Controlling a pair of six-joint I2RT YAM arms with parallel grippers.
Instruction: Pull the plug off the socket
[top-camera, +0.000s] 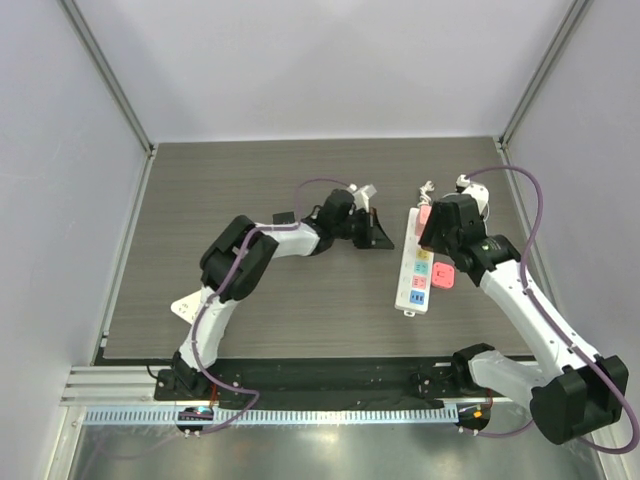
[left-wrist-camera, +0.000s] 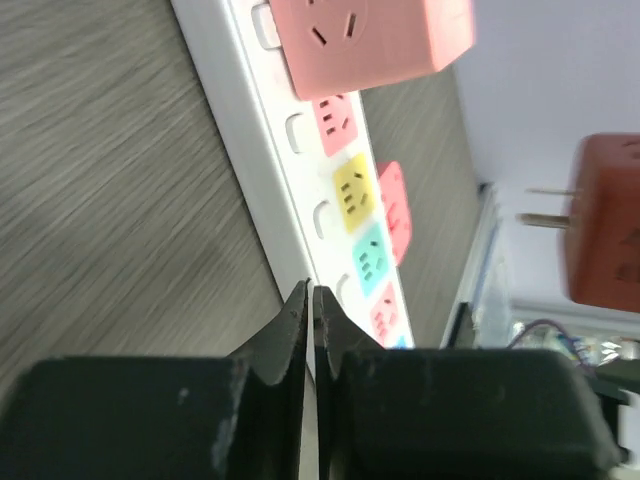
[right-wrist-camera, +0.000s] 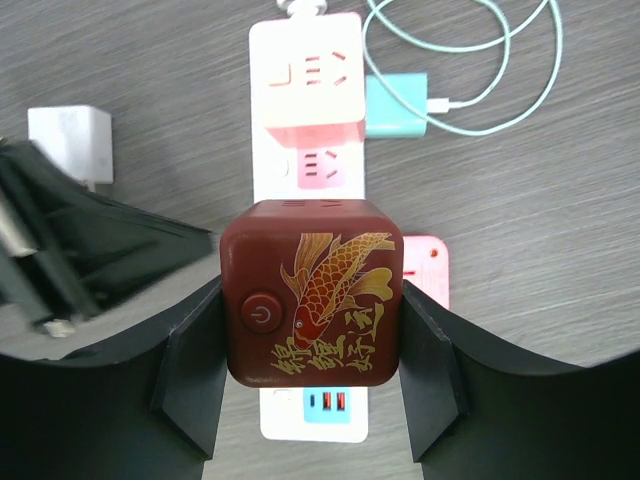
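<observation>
Above the power strip (right-wrist-camera: 305, 60), the right gripper (right-wrist-camera: 310, 350) is clamping the dark red cube plug (right-wrist-camera: 312, 305), and its prongs (left-wrist-camera: 545, 205) are hanging free, so the pull is looking done. The left gripper (left-wrist-camera: 311, 300), its fingers pressed together on nothing, is standing just beside the strip. A pink adapter (right-wrist-camera: 315, 130) is sitting in the strip and a teal charger (right-wrist-camera: 397, 105) is lying beside it, and neither is blocking.

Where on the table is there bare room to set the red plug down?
Bare table far left of the left arm, and the near stretch between that arm and the power strip. Crowded at the strip's far end: white adapter, teal charger, left gripper, right gripper.
</observation>
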